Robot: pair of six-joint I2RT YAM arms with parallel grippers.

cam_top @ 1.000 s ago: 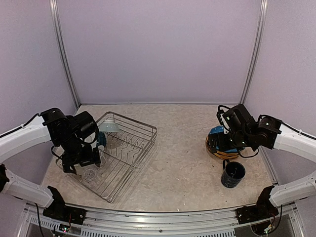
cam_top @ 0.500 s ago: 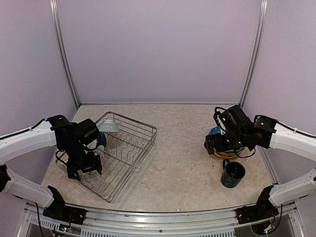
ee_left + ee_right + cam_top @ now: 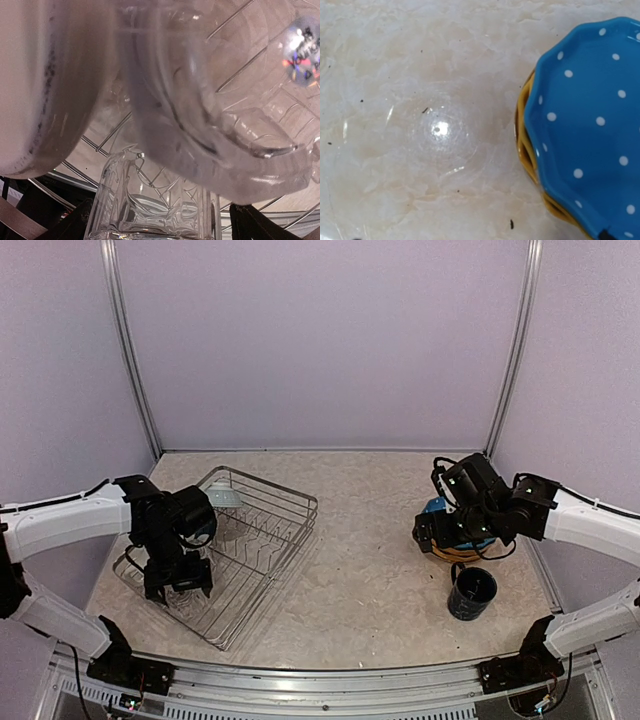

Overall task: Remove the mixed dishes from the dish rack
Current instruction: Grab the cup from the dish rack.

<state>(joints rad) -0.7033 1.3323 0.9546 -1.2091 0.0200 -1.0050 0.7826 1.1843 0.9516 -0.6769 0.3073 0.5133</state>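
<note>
The silver wire dish rack (image 3: 292,504) stands at the left. My left gripper (image 3: 178,576) is down in its near-left corner. In the left wrist view a clear glass (image 3: 155,200) stands between my dark fingers (image 3: 75,226), which sit on either side of it with a small gap. A second clear glass (image 3: 210,100) and a cream dish (image 3: 45,85) lie close above. My right gripper (image 3: 436,531) hovers open just left of the stacked blue dotted plate (image 3: 590,125) and yellow plate (image 3: 527,150). Only a light's reflection shows on the table under it.
A navy mug (image 3: 472,592) stands on the table near the right front. A teal and white bowl (image 3: 222,497) sits at the rack's far-left end. Plate-divider prongs (image 3: 262,540) run along the rack's middle. Pale walls and metal posts close in the back and sides.
My left gripper has dropped lower into the rack's near-left corner, around the glass. My right gripper has barely moved beside the plate stack.
</note>
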